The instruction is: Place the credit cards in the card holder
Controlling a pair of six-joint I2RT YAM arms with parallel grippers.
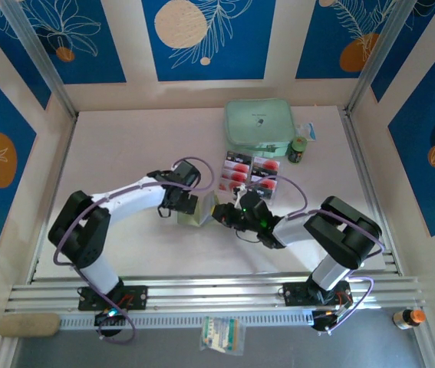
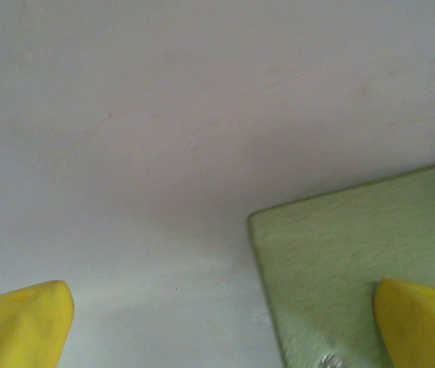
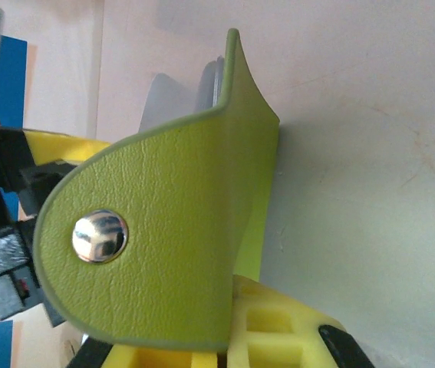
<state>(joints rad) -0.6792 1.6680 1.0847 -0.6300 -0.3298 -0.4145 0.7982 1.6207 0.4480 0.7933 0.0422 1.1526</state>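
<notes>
Opening stage, it seems: your right claw (image 1: 222, 215) clamps the snap flap (image 3: 148, 245) of the card holder (image 1: 200, 208), left claw (image 1: 189, 205) spread wide alongside. Next, you likely fetch the credit cards (image 1: 249, 167).

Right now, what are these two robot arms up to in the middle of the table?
Both arms meet over a small olive-green card holder. The left gripper is open, with one finger above the holder's flat side. The right gripper is clamped on the snap flap, which curls upward. The credit cards sit in a clear tray behind them.
</notes>
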